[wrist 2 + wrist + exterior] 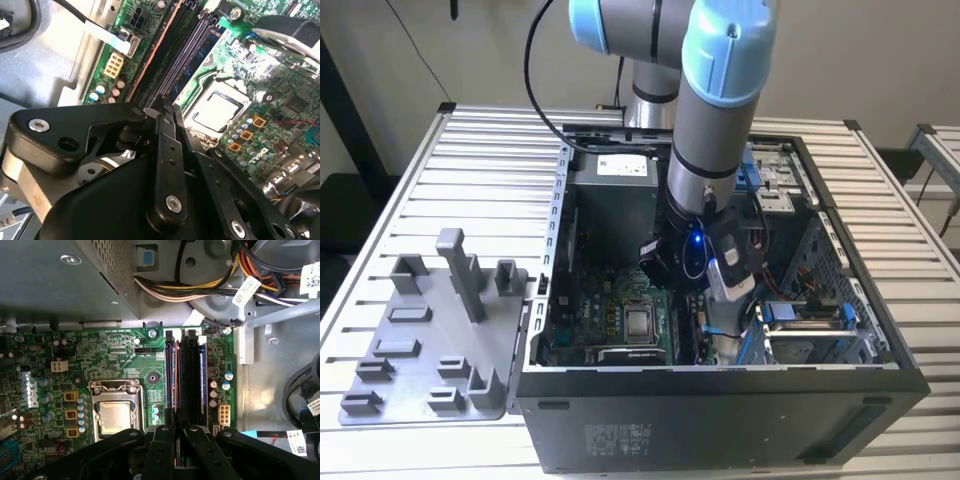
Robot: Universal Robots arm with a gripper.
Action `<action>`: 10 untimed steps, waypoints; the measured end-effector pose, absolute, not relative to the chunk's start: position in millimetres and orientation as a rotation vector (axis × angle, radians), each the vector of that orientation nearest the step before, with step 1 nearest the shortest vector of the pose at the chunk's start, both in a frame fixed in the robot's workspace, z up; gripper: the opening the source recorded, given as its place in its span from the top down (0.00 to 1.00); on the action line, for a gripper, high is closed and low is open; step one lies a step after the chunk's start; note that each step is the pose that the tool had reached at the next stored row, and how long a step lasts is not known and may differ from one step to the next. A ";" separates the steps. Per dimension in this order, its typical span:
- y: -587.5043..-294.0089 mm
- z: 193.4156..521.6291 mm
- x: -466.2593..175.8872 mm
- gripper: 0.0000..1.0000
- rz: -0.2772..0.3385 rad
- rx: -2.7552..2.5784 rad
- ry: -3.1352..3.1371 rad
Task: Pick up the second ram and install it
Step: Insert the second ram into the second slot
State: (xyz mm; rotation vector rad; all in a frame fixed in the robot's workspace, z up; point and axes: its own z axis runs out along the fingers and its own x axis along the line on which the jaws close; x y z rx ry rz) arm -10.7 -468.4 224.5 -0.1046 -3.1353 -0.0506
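— Second ram (pixel 202 385): where? Thin flat stick, blue edge, standing in the black slots (pixel 189 375), at 3 o'clock from the square metal socket (pixel 115 416).
— Gripper (pixel 176 426)? Black fingers pressed together, right above those slots.

Exterior view overlooks the PC case (pixel 720 420); both wrist views closely share its motherboard (pixel 100 365)

The arm (pixel 705 110) descends steeply from the top of the exterior view, with grey tube segments and pale blue joint caps; its wrist (pixel 685 250) is low, showing a blue light. The gripper (pixel 176 421) points downward. In both wrist views the black fingers (pixel 167 125) stand close together, near parallel, tips almost meeting. The black linkage arms spread outward behind them.
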 end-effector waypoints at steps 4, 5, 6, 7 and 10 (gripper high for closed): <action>-469.5 224.5 -10.3 0.86 -0.053 -0.105 -3.135; -469.7 224.7 -10.3 0.86 -0.053 -0.105 -3.135; -469.9 224.9 -10.3 0.86 -0.053 -0.105 -3.135; -470.1 224.9 -10.3 0.86 -0.053 -0.105 -3.135; -471.0 225.2 -9.9 0.86 -0.054 -0.105 -3.135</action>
